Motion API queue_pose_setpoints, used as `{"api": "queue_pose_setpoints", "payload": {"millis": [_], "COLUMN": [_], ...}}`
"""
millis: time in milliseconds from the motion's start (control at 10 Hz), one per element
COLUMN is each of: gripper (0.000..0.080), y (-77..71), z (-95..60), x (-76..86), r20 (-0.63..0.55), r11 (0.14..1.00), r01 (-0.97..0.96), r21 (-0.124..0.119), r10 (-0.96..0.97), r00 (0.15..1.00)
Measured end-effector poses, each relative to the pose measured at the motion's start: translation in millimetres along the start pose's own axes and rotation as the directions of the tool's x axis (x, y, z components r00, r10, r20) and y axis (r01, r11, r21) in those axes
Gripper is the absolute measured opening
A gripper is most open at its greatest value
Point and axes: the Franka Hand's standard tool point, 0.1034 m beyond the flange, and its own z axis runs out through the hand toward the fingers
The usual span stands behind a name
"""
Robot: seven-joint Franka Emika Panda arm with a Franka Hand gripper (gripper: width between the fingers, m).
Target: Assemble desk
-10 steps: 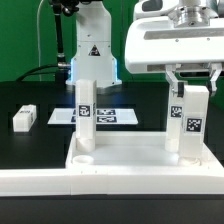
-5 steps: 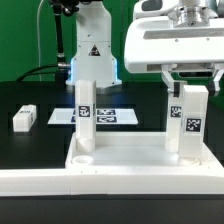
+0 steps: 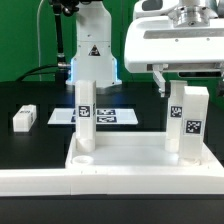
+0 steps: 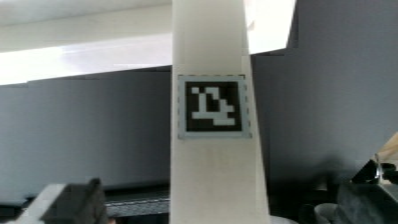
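Observation:
The white desk top (image 3: 120, 141) lies flat near the front with its raised rim up. Two square legs stand upright in its far corner sockets: one (image 3: 85, 118) on the exterior view's left and one (image 3: 190, 122) on its right, each with black-and-white tags. My gripper (image 3: 189, 84) hangs over the top of the right leg, open, with a finger (image 3: 160, 84) clear of the leg's side. In the wrist view the tagged leg (image 4: 217, 100) runs up between the spread fingers (image 4: 64, 204) of the gripper (image 4: 214, 205), with gaps on both sides.
A loose white leg (image 3: 24, 117) lies on the black table at the exterior view's left. The marker board (image 3: 105, 116) lies behind the desk top. A long white rail (image 3: 30, 182) runs along the front. The arm's base (image 3: 90, 55) stands at the back.
The jaws have spread apart and let go of the right leg, which stays upright in its socket. Nothing else has moved.

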Motion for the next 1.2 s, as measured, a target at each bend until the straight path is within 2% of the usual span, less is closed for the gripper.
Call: {"api": "queue_pose_setpoints", "payload": {"millis": [400,600,700,800,900,1000,1200], "gripper": [0.0648,0.0648,0.0648,0.0648,0.0648,0.0648,0.0648], "y": [2.0,8.7,11.3,14.3,15.6,15.2,17.7], "z": [-1.0,-18.3,-20.6,-18.3,-15.1,-14.5,-12.0], "x": [3.9,30.7,41.1,42.8,36.3,44.4,48.3], "r20": [0.013,0.091,0.086,0.107,0.247,0.3,0.385], "r11": [1.0,1.0,1.0,1.0,1.0,1.0,0.999], "r01": [0.021,0.019,0.01,0.003,-0.012,-0.022,-0.03], "r21": [-0.003,0.007,0.01,0.004,-0.011,-0.015,-0.03], "r10": [-0.021,-0.019,-0.011,-0.004,0.014,0.025,0.039], "r00": [1.0,0.996,0.996,0.994,0.969,0.954,0.922]}}
